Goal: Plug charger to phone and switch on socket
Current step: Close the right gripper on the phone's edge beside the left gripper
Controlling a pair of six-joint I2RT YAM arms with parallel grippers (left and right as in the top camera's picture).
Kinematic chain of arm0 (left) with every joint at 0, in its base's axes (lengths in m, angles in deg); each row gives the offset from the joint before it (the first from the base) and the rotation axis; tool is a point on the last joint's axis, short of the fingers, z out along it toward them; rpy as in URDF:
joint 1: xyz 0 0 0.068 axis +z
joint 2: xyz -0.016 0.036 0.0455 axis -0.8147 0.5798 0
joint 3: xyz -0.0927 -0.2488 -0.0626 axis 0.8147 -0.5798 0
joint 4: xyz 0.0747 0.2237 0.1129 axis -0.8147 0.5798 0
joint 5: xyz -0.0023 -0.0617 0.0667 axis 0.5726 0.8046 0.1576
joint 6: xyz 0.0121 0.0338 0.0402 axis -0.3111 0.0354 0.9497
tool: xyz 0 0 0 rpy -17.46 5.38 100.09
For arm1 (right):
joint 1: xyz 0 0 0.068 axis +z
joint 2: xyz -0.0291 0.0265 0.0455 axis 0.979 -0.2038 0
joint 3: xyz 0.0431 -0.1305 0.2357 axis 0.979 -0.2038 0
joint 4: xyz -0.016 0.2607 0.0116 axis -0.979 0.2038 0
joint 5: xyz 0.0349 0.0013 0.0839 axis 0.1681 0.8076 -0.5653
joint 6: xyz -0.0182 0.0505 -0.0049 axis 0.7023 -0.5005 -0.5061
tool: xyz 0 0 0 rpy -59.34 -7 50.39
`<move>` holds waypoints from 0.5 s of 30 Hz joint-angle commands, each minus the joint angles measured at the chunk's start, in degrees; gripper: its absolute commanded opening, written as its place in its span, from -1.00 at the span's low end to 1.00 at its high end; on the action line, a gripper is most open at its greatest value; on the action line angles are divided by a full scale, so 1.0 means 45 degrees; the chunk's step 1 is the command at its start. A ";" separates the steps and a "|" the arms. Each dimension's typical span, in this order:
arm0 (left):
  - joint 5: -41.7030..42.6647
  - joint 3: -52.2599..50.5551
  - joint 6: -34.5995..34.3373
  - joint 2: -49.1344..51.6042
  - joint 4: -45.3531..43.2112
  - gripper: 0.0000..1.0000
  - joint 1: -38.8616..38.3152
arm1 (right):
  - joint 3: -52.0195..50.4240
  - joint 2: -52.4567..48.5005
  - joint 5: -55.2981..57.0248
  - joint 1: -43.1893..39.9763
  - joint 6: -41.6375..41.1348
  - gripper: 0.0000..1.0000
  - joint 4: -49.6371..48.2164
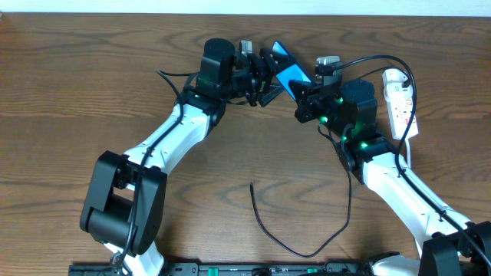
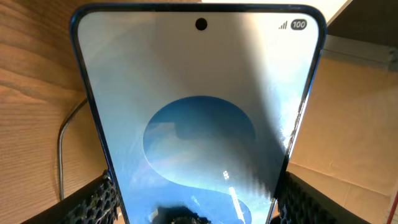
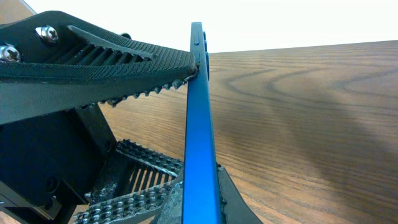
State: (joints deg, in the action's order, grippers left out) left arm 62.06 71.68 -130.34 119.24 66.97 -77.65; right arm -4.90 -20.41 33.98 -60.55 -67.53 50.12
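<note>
I count one phone (image 1: 290,74), one socket (image 1: 399,100), one charger (image 1: 307,254) — and two grippers of mine, the left gripper (image 1: 267,77) and the right gripper (image 1: 305,98), over one table (image 1: 77,92).

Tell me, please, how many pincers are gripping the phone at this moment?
2. The left pincer clamps the phone by its two long sides; the right pincer pinches it across its thickness.

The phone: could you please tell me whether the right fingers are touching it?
Touching. The right wrist view shows one of the right fingers meeting the phone at its tip, with no gap.
</note>
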 commanded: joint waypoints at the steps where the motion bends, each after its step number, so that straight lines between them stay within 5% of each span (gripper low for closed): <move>1: 0.0165 0.0097 -0.0019 -0.0447 -0.0175 -0.08 -0.0029 | 0.0262 0.0010 -0.0277 0.0092 -0.0277 -0.98 -0.0083; 7: 0.0160 0.0097 -0.0019 -0.0447 -0.0175 0.74 -0.0019 | 0.0262 0.0015 -0.0277 0.0087 -0.0277 -0.98 -0.0092; 15: 0.0160 0.0097 -0.0015 -0.0447 -0.0175 0.81 -0.0015 | 0.0262 0.0015 -0.0272 0.0078 -0.0277 -0.98 -0.0136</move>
State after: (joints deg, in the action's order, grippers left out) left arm 62.08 71.66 -130.39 118.97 66.69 -77.65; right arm -4.90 -20.52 33.80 -60.52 -68.17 50.14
